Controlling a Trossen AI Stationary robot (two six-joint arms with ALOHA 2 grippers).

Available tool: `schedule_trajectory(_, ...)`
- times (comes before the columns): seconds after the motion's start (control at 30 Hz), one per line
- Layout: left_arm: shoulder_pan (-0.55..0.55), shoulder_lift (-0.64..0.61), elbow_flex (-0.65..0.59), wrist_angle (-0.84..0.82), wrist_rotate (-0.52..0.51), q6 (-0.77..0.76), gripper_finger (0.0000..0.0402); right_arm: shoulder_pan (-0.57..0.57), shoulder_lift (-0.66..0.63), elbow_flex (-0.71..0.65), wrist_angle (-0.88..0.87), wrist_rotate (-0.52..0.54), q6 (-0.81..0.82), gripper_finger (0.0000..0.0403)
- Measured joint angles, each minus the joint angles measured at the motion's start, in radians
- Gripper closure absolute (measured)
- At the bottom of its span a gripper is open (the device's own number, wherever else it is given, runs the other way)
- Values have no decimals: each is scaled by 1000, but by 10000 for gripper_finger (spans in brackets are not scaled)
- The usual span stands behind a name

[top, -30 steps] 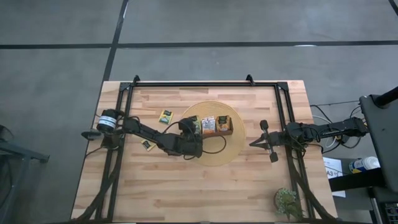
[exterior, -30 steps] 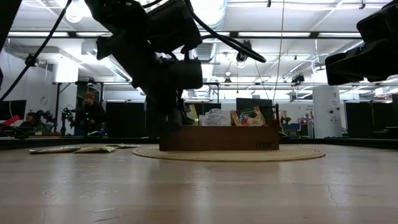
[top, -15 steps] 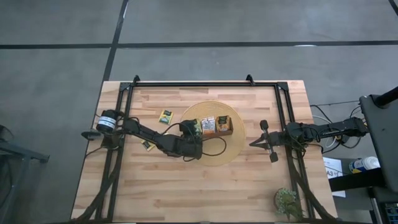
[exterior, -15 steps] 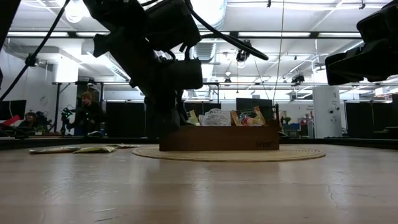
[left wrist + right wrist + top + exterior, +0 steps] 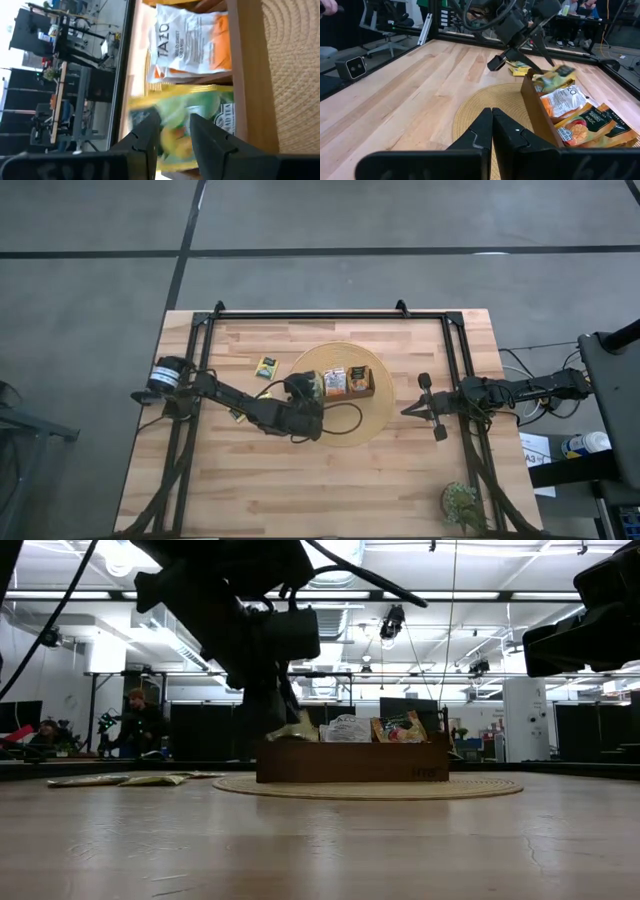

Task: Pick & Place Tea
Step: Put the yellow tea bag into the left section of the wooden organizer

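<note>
Wood-plank table (image 5: 300, 480) on a grey floor, a round woven mat (image 5: 375, 420) near its middle, a wooden tray (image 5: 350, 762) standing on the mat.

Left gripper (image 5: 305, 388) sits over the tray's end compartment nearest the left arm. In the left wrist view its two dark fingers (image 5: 145, 137) stand apart with a gap between them, and a yellow-green tea packet (image 5: 200, 107) lies just past the tips, inside the compartment. Packet looks blurred; I cannot tell for sure whether a fingertip touches it, but the fingers do not close on it.

Next compartment along holds a white-and-orange packet (image 5: 190, 42). Third compartment holds orange packets (image 5: 590, 125), standing tilted.

Outward on the bare table, beside the mat on the left arm's side: one loose yellow-green packet (image 5: 266, 366) and a second packet (image 5: 237, 413) near the left arm's forearm. Both well apart from the gripper.

Right gripper (image 5: 425, 406) hangs at the mat's far edge, fingers pressed together, holding nothing, well apart from the tray.

Small potted plant (image 5: 462, 505) at the table's near right corner. People (image 5: 140, 720) in the room behind.
</note>
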Motion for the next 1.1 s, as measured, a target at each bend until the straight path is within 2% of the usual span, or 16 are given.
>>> schedule_trajectory(0.27,0,0,0,-12,22,-47,295,0,0,0,0,0,0,394)
schedule_trajectory(0.4,0,0,8,-12,-21,-54,295,0,0,0,0,0,0,394)
schedule_trajectory(0.57,1,0,36,-11,-19,-94,296,0,0,0,0,0,0,394)
schedule_trajectory(0.73,12,0,33,-11,116,-108,296,0,0,0,0,0,1,394)
schedule_trajectory(1.0,54,6,-12,-12,114,-140,296,0,0,0,0,0,1,394)
schedule_trajectory(1.1,67,6,-22,-1,188,-142,296,0,0,0,0,0,0,394)
